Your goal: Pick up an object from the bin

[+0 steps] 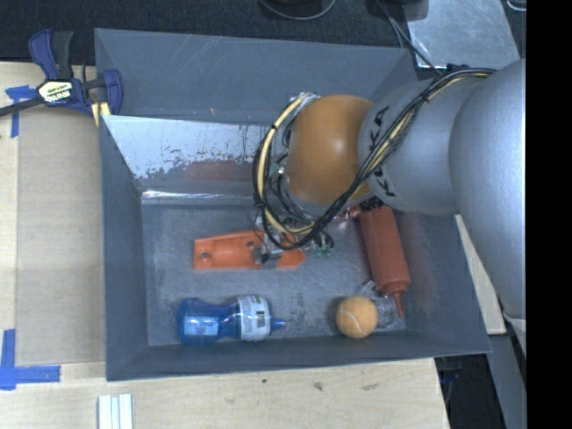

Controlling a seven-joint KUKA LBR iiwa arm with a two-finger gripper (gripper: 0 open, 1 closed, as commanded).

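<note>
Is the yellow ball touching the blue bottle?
Apart. The camera view shows bare bin floor between the blue bottle and the yellow ball.

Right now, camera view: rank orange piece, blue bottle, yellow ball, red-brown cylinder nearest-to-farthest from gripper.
1. Orange piece, at the gripper, bin centre.
2. Blue bottle, lower left.
3. Red-brown cylinder, right side.
4. Yellow ball, lower right.
</note>
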